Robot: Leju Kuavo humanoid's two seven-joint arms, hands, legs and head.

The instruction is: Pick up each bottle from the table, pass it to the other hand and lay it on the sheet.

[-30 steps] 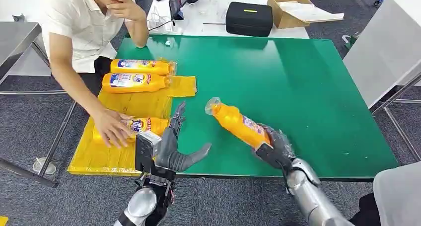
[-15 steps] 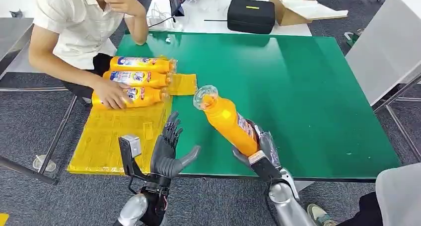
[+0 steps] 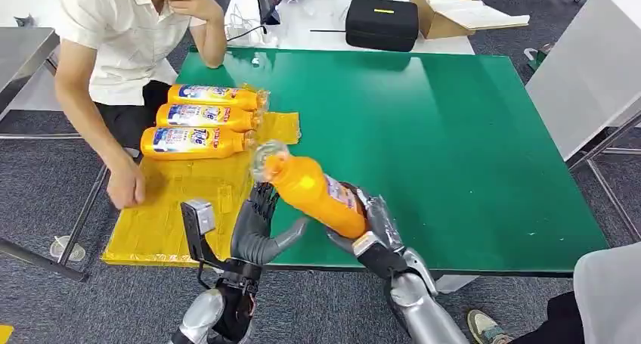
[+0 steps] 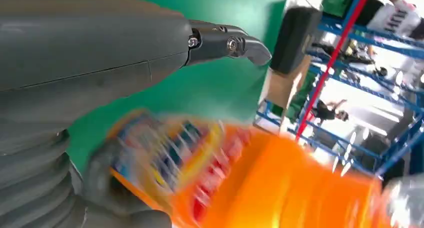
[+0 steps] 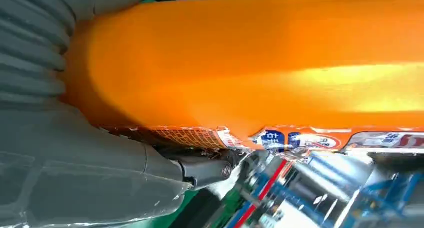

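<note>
Three bottles (image 3: 198, 119) are laid on the yellow sheet (image 3: 174, 200), beyond the left hand (image 3: 257, 227), which is raised with fingers spread, empty. Just to its right, an orange bottle (image 3: 314, 193) is gripped at its base by the right hand (image 3: 370, 227), tilted above the table (image 3: 469, 132).

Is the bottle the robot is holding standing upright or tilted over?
Tilted. The bottle slants in the right hand, which grips its base; its clear cap points up toward the open left hand, above the green table.
</note>
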